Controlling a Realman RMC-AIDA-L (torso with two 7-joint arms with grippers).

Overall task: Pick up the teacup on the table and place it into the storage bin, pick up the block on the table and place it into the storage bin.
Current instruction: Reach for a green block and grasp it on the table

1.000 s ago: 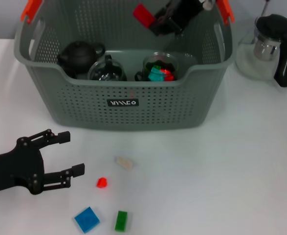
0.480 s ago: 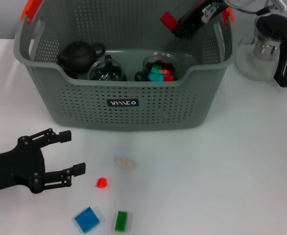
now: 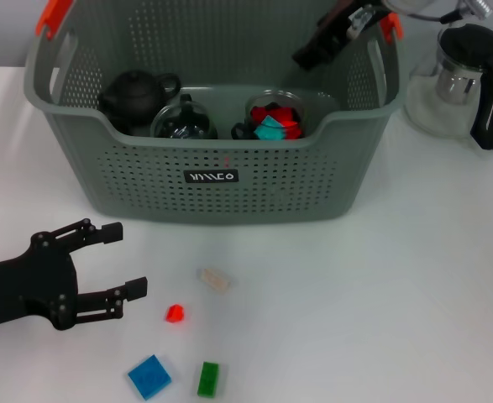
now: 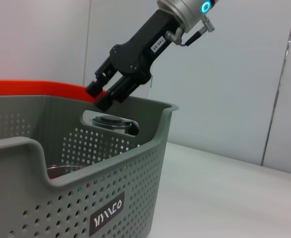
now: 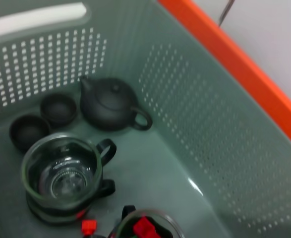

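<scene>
The grey-green storage bin (image 3: 271,180) stands at the back of the white table. My right gripper (image 3: 303,59) hangs open and empty over the bin's right rear corner; the left wrist view shows it (image 4: 98,97) above the rim. Below it a red block (image 3: 269,112) lies with a teal one in a glass cup (image 3: 276,117) inside the bin. Two small dark teacups (image 5: 59,109) sit in the bin beside a black teapot (image 5: 113,105). Beige (image 3: 214,280), small red (image 3: 175,313), blue (image 3: 149,376) and green (image 3: 208,379) blocks lie on the table. My left gripper (image 3: 128,260) rests open left of them.
A second glass cup (image 3: 183,122) stands in the bin next to the teapot (image 3: 137,92). A glass kettle with a black handle (image 3: 469,80) stands on the table right of the bin. Bare white tabletop (image 3: 380,319) stretches in front of the bin on the right.
The right gripper carried a red block rightward over the bin, then let it go; the block now lies in the glass cup. The left arm has not moved.
</scene>
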